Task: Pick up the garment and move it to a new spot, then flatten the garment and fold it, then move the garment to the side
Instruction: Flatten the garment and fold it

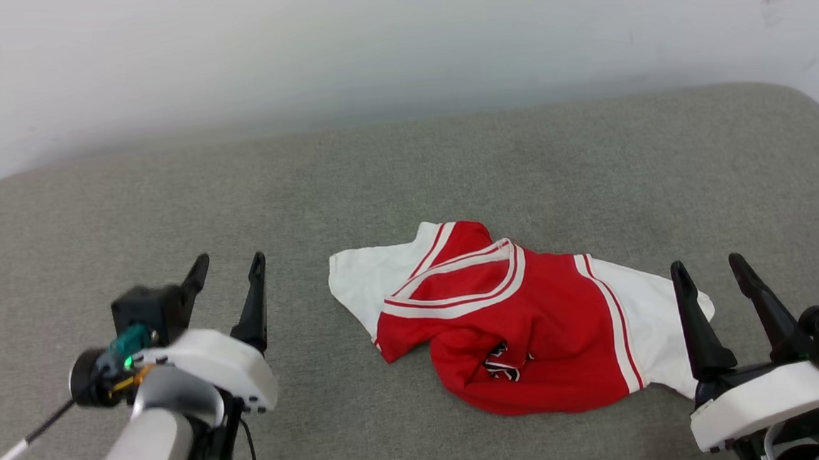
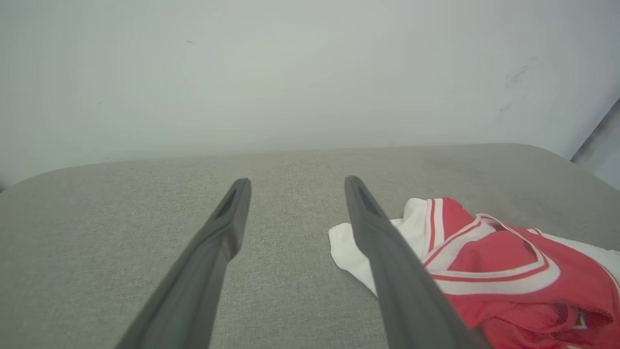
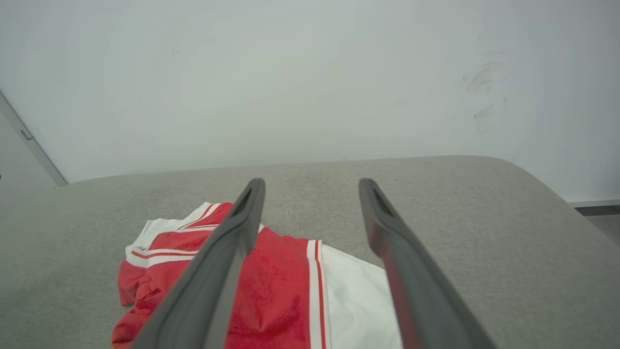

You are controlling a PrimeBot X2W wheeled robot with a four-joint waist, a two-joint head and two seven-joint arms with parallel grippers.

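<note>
Item: crumpled red jersey-style T-shirt with white sleeves and striped trim. It lies bunched on the grey fabric surface, nearer the right gripper than the left gripper. Probably light, limp, non-slippery. Suggested hold: pinch a white sleeve or shoulder edge. Both grippers: fingers apart, empty.

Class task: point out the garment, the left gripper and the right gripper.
garment (image 1: 556, 306), head view, red body panel.
left gripper (image 1: 231, 257), head view, midway between fingertips.
right gripper (image 1: 706, 261), head view, midway between fingertips.
</note>
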